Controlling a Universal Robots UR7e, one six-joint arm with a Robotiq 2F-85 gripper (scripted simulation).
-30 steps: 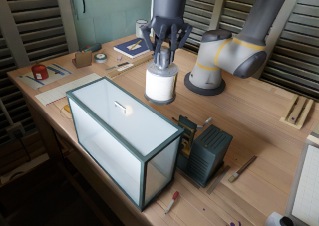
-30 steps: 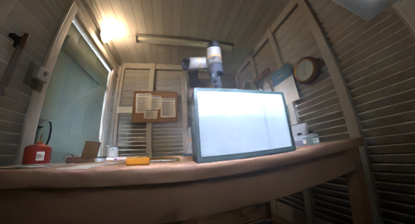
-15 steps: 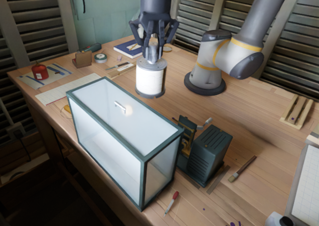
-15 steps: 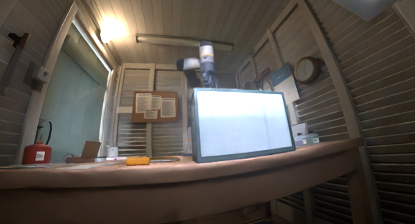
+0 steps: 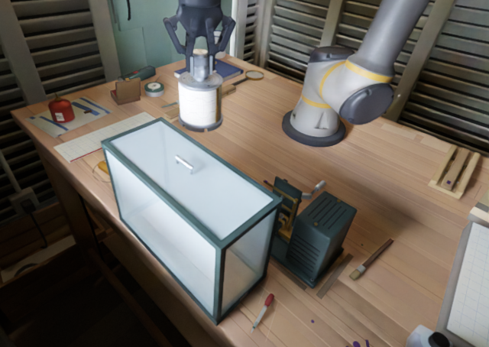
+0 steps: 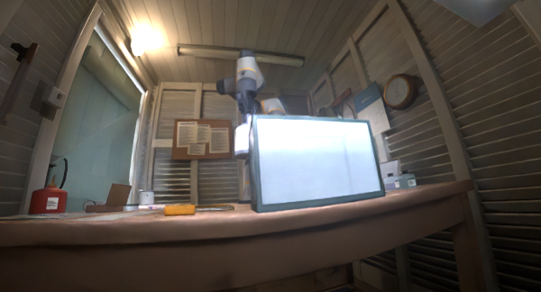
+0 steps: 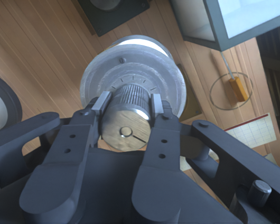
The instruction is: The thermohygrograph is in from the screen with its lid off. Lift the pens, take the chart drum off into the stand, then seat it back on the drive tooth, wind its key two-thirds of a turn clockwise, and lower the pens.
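Observation:
The chart drum (image 5: 199, 103), a white paper-wrapped cylinder with a grey metal top, hangs upright over the far part of the bench, carried by my gripper (image 5: 200, 62), which is closed on the drum's knurled top knob (image 7: 127, 116). From the second side camera only a sliver of the drum (image 6: 241, 140) shows left of the glass lid. The thermohygrograph (image 5: 312, 233), a dark green instrument with brass linkage and a grey lever (image 5: 315, 189), sits near the front of the bench. A dark square stand (image 7: 110, 12) shows beyond the drum from the wrist camera.
The glass lid case (image 5: 189, 213) stands on the bench between the drum and the front edge. The arm's base (image 5: 316, 118) is to the right. A red can (image 5: 61, 109), a blue book (image 5: 221, 70), a brush (image 5: 371, 259), a dropper (image 5: 262, 311) and chart sheets lie around.

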